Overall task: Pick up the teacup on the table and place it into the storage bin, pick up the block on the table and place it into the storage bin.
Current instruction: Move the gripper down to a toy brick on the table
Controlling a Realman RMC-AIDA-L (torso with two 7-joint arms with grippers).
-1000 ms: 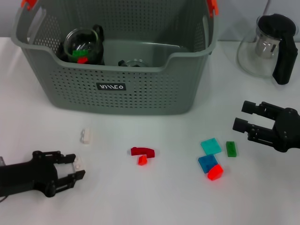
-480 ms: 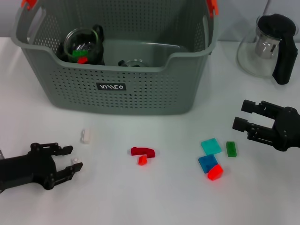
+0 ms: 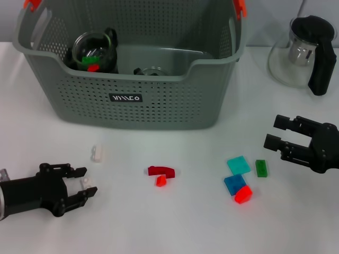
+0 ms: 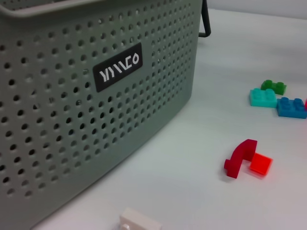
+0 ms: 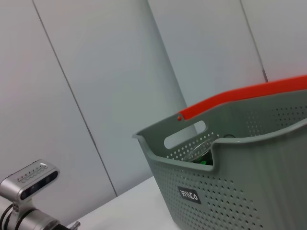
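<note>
The storage bin (image 3: pixel 159 114) stands at the back of the table, its black label (image 4: pixel 117 72) facing me. Inside it lies a glass teacup (image 3: pixel 94 50) holding small green and red pieces, with a second glass piece (image 3: pixel 152 71) beside it. A tiny white block (image 3: pixel 85 183) lies on the table between the open fingers of my left gripper (image 3: pixel 85 182), at the front left. Another white block (image 3: pixel 97 153) lies just beyond it, and also shows in the left wrist view (image 4: pixel 140 222). My right gripper (image 3: pixel 273 131) hovers open at the right, holding nothing.
A red arch block (image 3: pixel 161 170) and an orange-red block (image 3: pixel 160 181) lie mid-table. Teal (image 3: pixel 238 164), green (image 3: pixel 261 168), blue (image 3: pixel 233 183) and red (image 3: pixel 243 194) blocks cluster below the right gripper. A glass teapot (image 3: pixel 304 53) stands at the back right.
My left gripper drew back to the left, then came forward again around the tiny white block. The right arm has not moved.
</note>
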